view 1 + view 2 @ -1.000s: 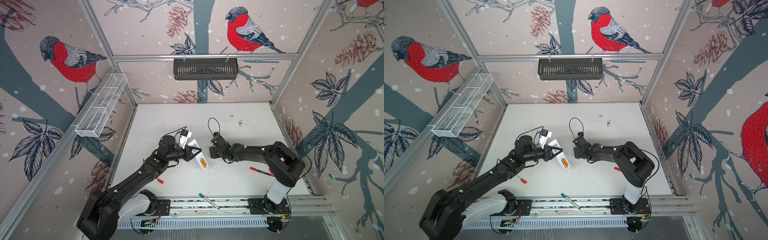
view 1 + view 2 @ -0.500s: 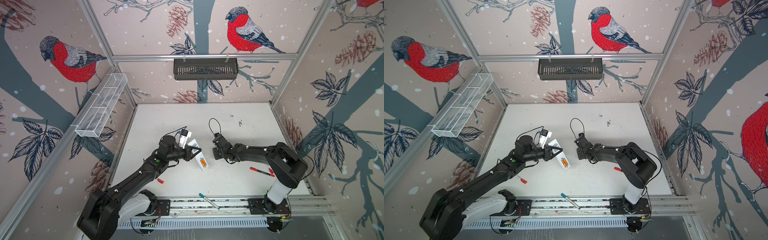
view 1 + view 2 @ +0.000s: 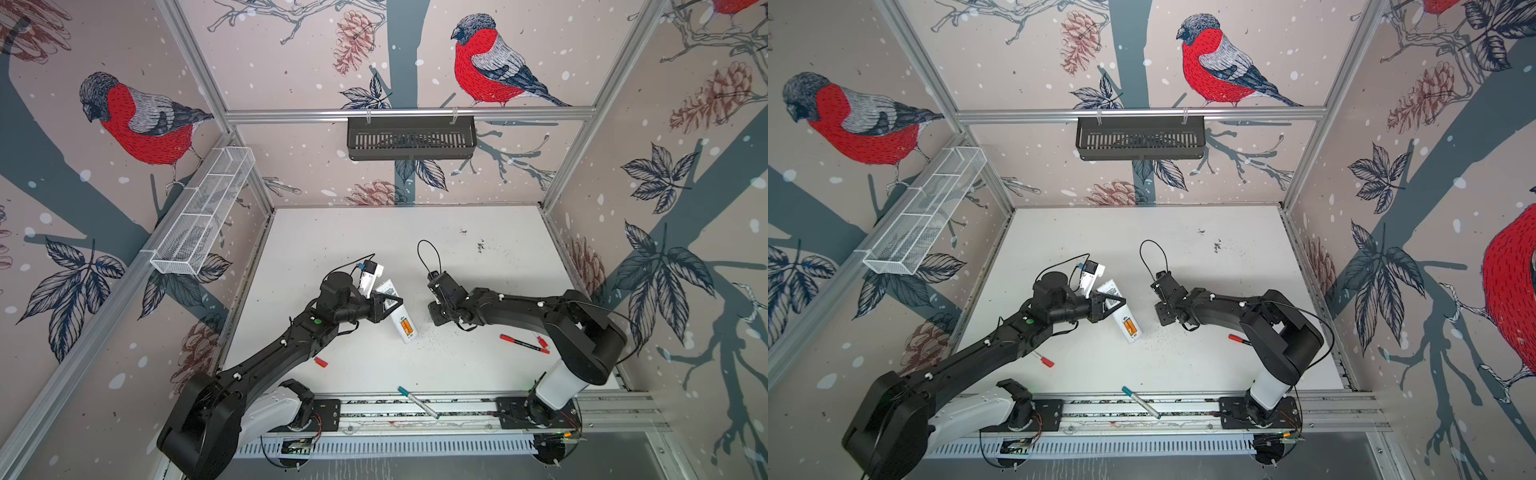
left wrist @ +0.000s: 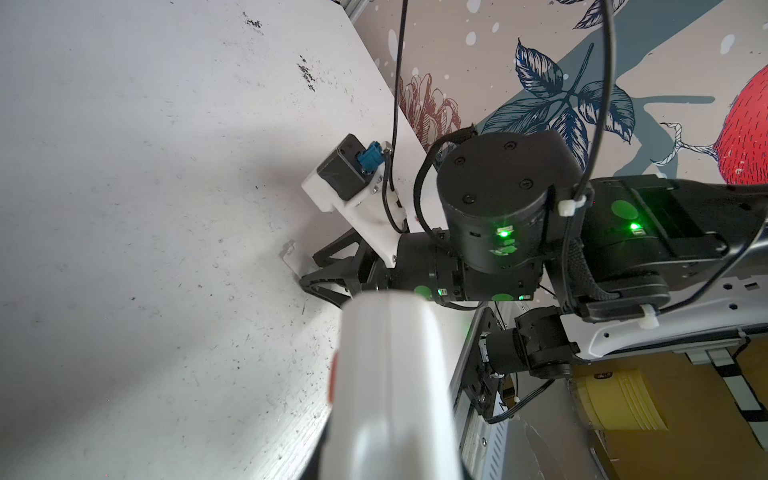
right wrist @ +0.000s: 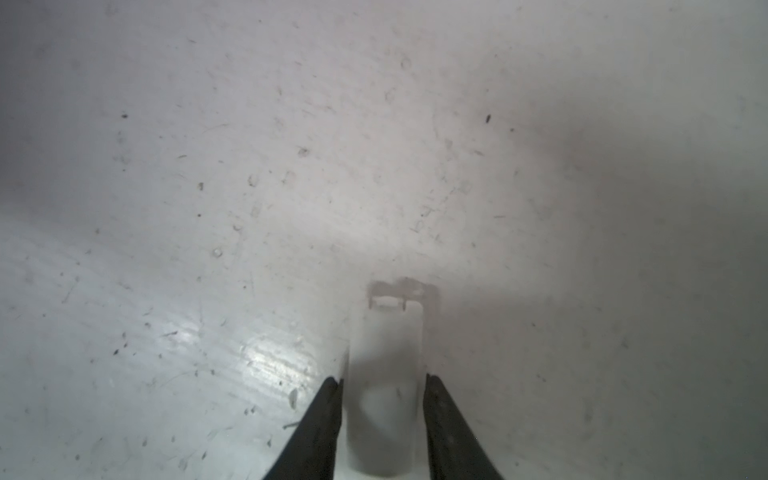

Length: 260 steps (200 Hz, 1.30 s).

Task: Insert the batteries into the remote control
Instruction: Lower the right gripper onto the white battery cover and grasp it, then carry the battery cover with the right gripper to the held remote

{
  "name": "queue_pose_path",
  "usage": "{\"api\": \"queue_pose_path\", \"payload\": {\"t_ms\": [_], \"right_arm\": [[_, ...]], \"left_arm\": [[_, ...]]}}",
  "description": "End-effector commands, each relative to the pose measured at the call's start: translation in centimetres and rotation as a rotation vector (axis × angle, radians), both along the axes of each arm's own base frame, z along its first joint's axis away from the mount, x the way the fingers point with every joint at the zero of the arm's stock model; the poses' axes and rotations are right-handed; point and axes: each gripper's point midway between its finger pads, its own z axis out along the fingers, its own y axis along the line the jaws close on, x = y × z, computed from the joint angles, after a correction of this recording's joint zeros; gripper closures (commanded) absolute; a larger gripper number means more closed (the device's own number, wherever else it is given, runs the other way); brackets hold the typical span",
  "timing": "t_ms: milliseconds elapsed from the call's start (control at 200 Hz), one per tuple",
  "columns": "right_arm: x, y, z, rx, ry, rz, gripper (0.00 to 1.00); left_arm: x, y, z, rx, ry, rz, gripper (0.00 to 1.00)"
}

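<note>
Top views: we look down from high in front, on the whole bench (image 3: pixel 353 232); both nearly equal.
Left wrist: we face the right arm (image 4: pixel 498 199), close.
Right wrist: we look past the right gripper (image 5: pixel 383 379), very near the bench.

Both top views are bright, evenly lit, bowed at the edges. The right wrist view is hazy — glare on the table (image 5: pixel 274 361); close to the left wrist lens, the remote control (image 4: pixel 390 374) blurs.

Left fingers (image 3: pixel 377 311) clamped, right fingers (image 5: pixel 320 428) slightly apart, left arm (image 3: pixel 270 357) extended, right arm (image 3: pixel 519 309) extended
</note>
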Motion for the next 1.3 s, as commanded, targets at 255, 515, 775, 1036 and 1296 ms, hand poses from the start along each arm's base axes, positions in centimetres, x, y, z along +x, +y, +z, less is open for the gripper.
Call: {"api": "queue_pose_path", "payload": {"t_ms": [255, 515, 775, 1036, 1296], "right_arm": [[-0.2, -0.1, 0.4, -0.023, -0.015, 0.032, 0.68], [0.4, -0.2, -0.1, -0.036, -0.016, 0.013, 0.48], [1.0, 0.2, -1.1, -0.049, 0.001, 0.007, 0.53], [1.8, 0.7, -0.7, -0.043, -0.004, -0.001, 0.66], [2.0, 2.3, 3.6, 0.016, -0.115, 0.042, 0.69]], "left_arm": [[0.1, -0.4, 1.2, -0.036, -0.036, -0.013, 1.0], [0.0, -0.3, 1.5, -0.038, -0.04, -0.013, 1.0], [0.0, -0.3, 1.4, -0.03, -0.042, -0.011, 1.0], [0.1, -0.1, 0.5, -0.017, -0.029, 0.001, 1.0], [0.5, 0.0, 0.0, -0.016, -0.012, 0.028, 1.0]]}}
